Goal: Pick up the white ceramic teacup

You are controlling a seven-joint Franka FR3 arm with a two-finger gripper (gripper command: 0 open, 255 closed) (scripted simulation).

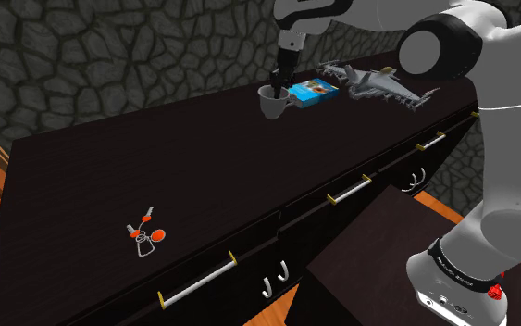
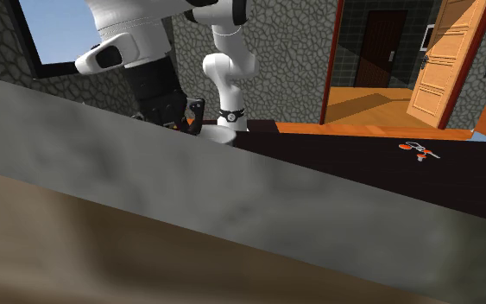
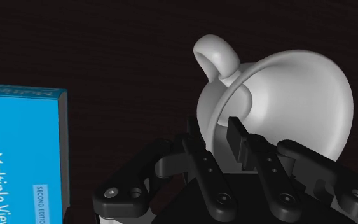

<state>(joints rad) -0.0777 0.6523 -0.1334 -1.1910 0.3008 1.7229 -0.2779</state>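
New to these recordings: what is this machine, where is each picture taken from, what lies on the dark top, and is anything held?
It is a white robot arm on a box stand, ending in a black two-finger gripper. The shoulder view looks down from beside the stand. The second exterior view faces the arm from across the top, over a blurred grey surface. The wrist view comes from a camera on the hand. On the dark top lie a white teacup, a blue book beside it, a grey model plane, and, far toward the shoulder view's left, a small orange-and-white item. The fingers clasp the teacup's wall near its handle, one inside and one outside; the teacup seems to rest on the top.
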